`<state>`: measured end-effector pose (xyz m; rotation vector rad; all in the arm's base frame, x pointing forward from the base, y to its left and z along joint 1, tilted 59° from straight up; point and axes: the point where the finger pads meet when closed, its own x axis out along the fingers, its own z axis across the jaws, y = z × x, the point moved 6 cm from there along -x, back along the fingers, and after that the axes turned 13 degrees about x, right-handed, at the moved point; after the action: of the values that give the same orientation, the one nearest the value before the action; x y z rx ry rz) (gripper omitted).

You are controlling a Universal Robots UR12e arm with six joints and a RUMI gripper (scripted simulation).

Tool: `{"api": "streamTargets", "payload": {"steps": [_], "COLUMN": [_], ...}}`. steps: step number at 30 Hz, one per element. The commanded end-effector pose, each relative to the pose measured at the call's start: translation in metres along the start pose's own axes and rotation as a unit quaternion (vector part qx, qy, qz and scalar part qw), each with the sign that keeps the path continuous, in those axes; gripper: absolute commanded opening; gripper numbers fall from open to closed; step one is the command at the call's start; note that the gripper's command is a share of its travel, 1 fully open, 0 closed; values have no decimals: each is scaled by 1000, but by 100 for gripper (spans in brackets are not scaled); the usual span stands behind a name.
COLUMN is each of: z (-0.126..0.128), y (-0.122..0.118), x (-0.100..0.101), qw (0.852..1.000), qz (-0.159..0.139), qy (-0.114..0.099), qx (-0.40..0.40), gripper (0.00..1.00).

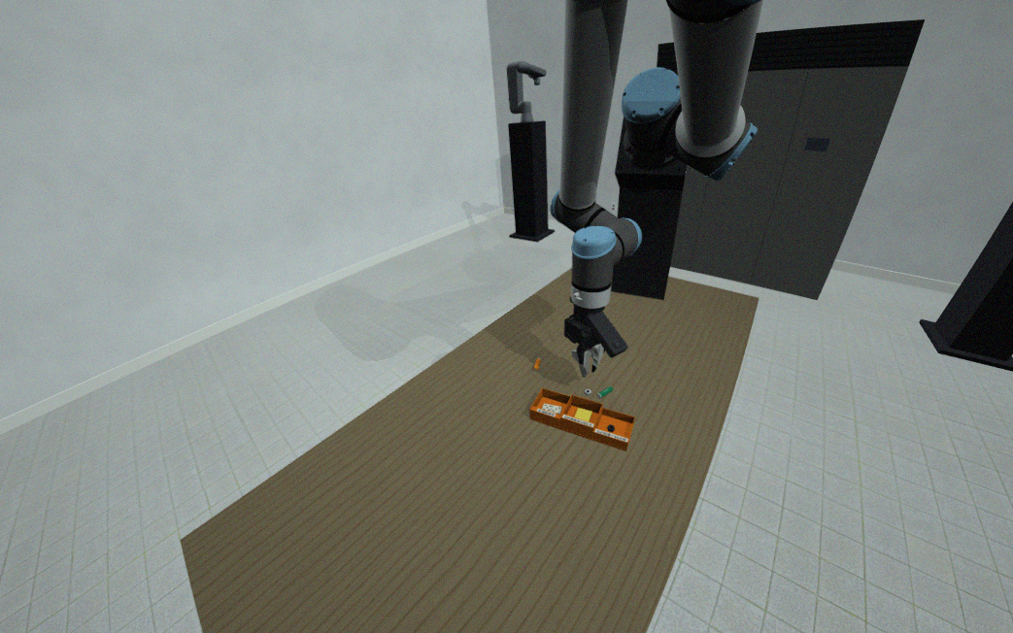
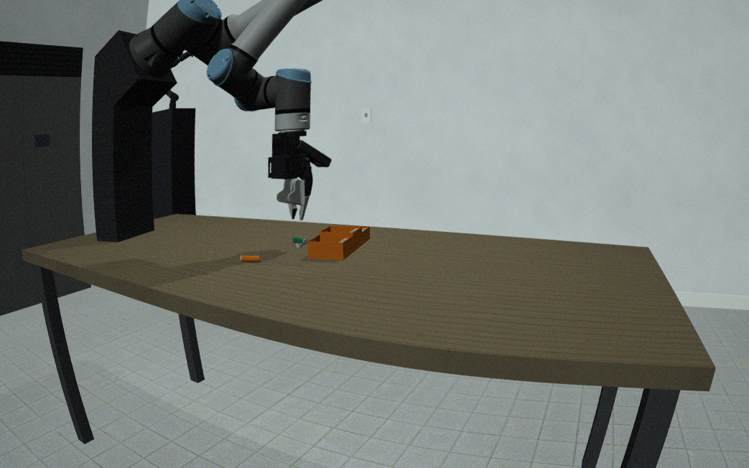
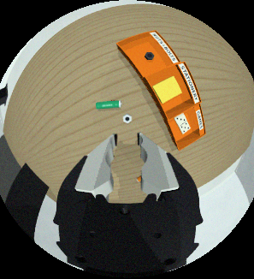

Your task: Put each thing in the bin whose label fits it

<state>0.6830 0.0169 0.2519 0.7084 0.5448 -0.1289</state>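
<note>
1. Silver nut (image 1: 585,391) (image 2: 299,245) (image 3: 124,119): it is seen lying on the worktop (image 1: 416,511) (image 2: 482,290) (image 3: 51,86), just beyond the fingertips in the wrist view and roughly in line with their gap.
2. The fingers (image 1: 588,372) (image 2: 297,219) are held a little apart above the worktop, with nothing clamped between them.
3. Three bins are already occupied. A dark nut (image 1: 611,428) (image 3: 146,56) is held in the NUTS+BOLTS bin (image 1: 622,434) (image 2: 365,234) (image 3: 137,51), well ahead of the fingers. A yellow pad (image 1: 583,415) (image 3: 168,90) is held in the STATIONERY bin (image 1: 575,429) (image 2: 352,245) (image 3: 154,79), and a dotted tile (image 1: 549,409) (image 3: 182,123) in the GAMES bin (image 1: 543,419) (image 2: 324,250) (image 3: 192,139), ahead and to one side.
4. The silver nut is left to be sorted; NUTS+BOLTS is judged its match.
5. The green cylinder (image 1: 605,391) (image 2: 299,240) (image 3: 107,104), beyond the fingertips near the nut, and the orange cylinder (image 1: 537,364) (image 2: 250,258) (image 3: 138,180), partly visible through the finger gap, are probably batteries. No label seems to fit, so both can be left.
6. All bins are kept upright; the sorting is judged nearly complete, with one placement outstanding.
</note>
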Motion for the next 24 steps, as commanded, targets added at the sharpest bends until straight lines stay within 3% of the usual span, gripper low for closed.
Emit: {"api": "streamTargets", "payload": {"steps": [1,3,19,24], "z": [0,0,0,0], "y": [1,1,1,1], "x": [0,0,56,56], "qw": [1000,1000,1000,1000], "qz": [0,0,0,0], "qy": [0,0,0,0], "qx": [0,0,0,0], "gripper": [18,18,18,18]}}
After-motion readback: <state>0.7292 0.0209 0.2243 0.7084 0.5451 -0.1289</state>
